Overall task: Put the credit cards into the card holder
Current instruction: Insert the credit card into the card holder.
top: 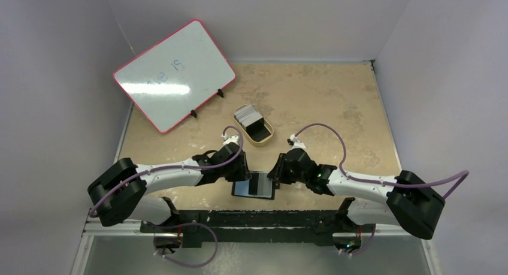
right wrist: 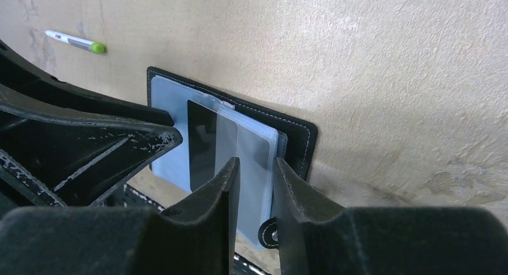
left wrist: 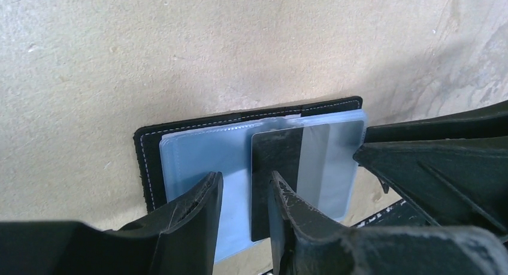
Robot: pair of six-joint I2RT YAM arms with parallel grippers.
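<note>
As the pictures stand, the job reads as barely begun. Card holder (top: 239,190): one, black with bluish clear sleeves, lying opened flat on the table (top: 335,107) at its near edge, between the two arms. Card (left wrist: 275,152): one, dark on one half and grey-sheened on the other, lying on the sleeves about the holder's middle. Its grey half looks to sit under clear plastic, though whether it is pushed home in a pocket cannot be told. Stack of credit cards (top: 247,113): one stack, whitish, its cards too close-packed to count, resting in the tan oval tin (top: 268,138). Tin: one, well apart from the holder toward the far side. The stack is judged to be the work left. Left gripper (left wrist: 244,179): one, jaws parted astride the card's dark edge, clamping nothing. Right gripper (right wrist: 256,164): one, jaws a narrow way apart over the holder's outer edge near the snap tab, with sleeve showing in the gap. Whether they pinch that sleeve or merely stand over it cannot be told. Sundries: whiteboard (top: 174,77), one, pink-rimmed, propped at the far left; pen (right wrist: 75,41), one, green-capped, lying on the table apart from the holder.
</note>
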